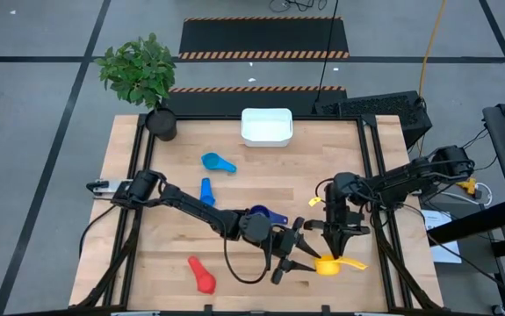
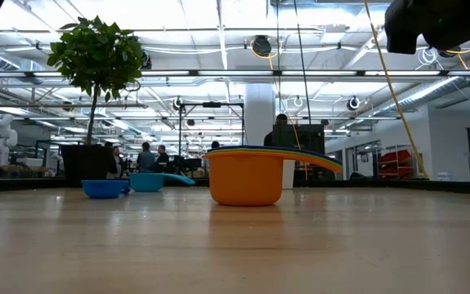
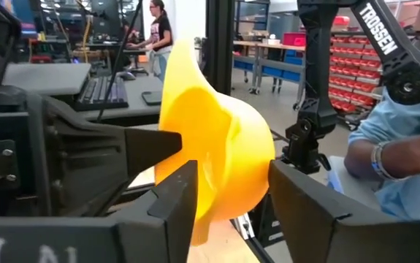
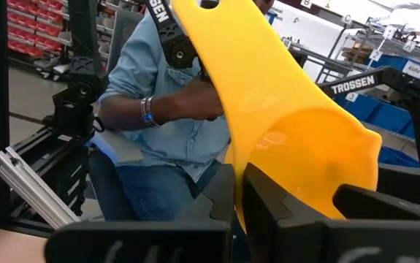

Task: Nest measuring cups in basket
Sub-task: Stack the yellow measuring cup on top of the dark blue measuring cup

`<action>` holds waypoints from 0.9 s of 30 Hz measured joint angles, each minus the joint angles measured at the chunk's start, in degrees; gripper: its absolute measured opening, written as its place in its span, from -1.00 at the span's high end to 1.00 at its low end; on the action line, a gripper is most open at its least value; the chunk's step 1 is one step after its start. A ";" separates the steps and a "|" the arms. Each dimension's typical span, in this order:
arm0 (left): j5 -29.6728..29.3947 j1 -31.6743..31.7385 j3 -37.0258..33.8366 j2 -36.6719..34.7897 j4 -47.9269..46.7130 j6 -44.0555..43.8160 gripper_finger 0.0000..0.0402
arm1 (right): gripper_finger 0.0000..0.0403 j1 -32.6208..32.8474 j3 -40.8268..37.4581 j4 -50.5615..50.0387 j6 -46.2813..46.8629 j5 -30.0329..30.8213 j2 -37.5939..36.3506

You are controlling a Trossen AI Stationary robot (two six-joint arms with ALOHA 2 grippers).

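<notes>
Table (image 1: 164,254) — plant (image 1: 138,70), red cup (image 1: 203,275).

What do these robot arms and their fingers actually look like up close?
Both arms are dark, nearly black, built from slim jointed segments. The left arm trails a thin black cable that loops over the table. The right arm has a small yellow tag near its wrist. Each ends in two flat, angular black fingers. White capital lettering reading TROSSEN marks an arm segment.
</notes>
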 joint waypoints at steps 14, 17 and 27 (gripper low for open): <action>3.01 0.65 0.00 -0.17 -1.37 0.42 0.91 | 0.99 0.01 -0.07 -0.05 3.32 1.68 0.02; 3.09 0.65 0.00 -0.17 -1.81 0.60 0.96 | 0.96 0.03 -0.07 1.32 6.88 2.11 0.02; 1.65 0.66 0.00 -0.13 -2.07 2.23 0.99 | 0.53 -0.09 -0.09 7.49 19.34 5.05 -1.08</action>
